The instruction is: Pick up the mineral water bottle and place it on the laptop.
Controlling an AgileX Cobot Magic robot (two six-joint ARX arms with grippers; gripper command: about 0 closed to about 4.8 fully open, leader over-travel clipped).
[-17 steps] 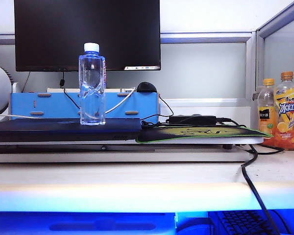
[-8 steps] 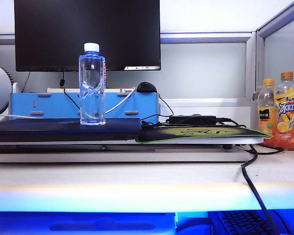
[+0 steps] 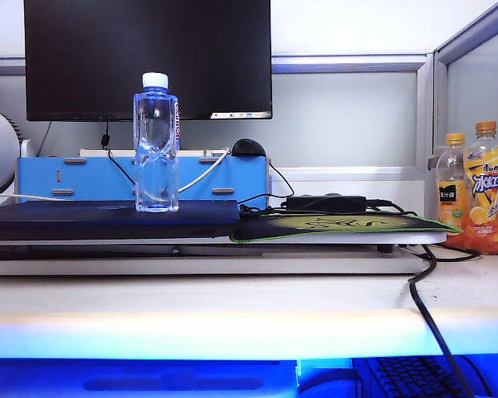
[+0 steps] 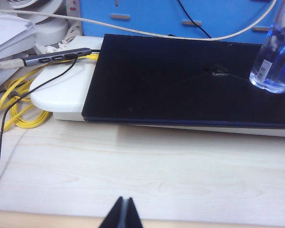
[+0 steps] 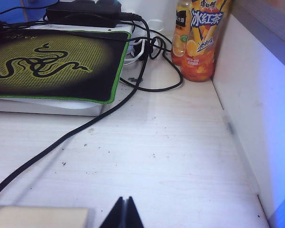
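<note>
The mineral water bottle [image 3: 156, 143] is standing upright on the laptop [image 4: 180, 80], apparently done; left gripper [image 4: 123, 214] and right gripper [image 5: 123, 214] are sitting closed, empty, over the desk.

Pale wooden desk [image 3: 232, 307], grey partition wall [image 3: 349, 116], blue underglow

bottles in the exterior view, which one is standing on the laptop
The clear mineral water bottle with the white cap, upright on the laptop. The two orange drink bottles stand on the desk at far right.

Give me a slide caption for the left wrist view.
Shut left gripper hovers over the desk; mineral water bottle stands on the laptop.
</note>
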